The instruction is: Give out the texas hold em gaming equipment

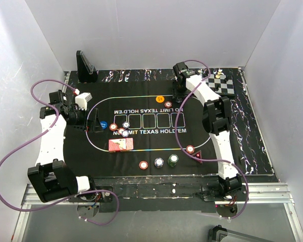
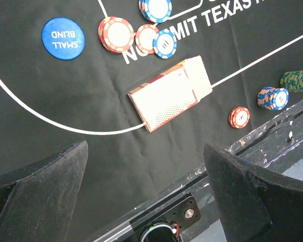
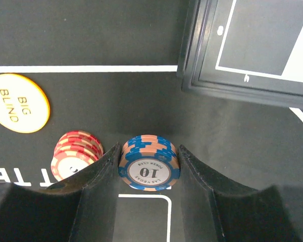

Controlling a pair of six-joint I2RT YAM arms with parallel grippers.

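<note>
Currently the right gripper (image 3: 150, 152) is closed on a short stack of blue-and-salmon "10" chips (image 3: 149, 170). The stack stands upright, centred between the two pads, and both pads look to be touching its rim. I cannot tell whether its bottom chip rests on the mat (image 3: 91, 30) or hangs just clear.

Just beside the left-hand finger in the wrist view stands a red chip stack (image 3: 77, 151), apart from the held one. Beyond that lies the yellow Big Blind button (image 3: 19, 103). The chessboard (image 3: 257, 45) sits on the other side, near but not touching.

The right arm is stretched from its base far across the mat to the far edge, wrist pointing down, so wherever this stack goes, this arm carries it.

The left gripper (image 2: 145, 146) hovers wide open and empty over the mat's left curve. The deck of red-backed cards (image 2: 169, 93) lies flat ahead of it, its long axis slanted to the line across the jaws.
</note>
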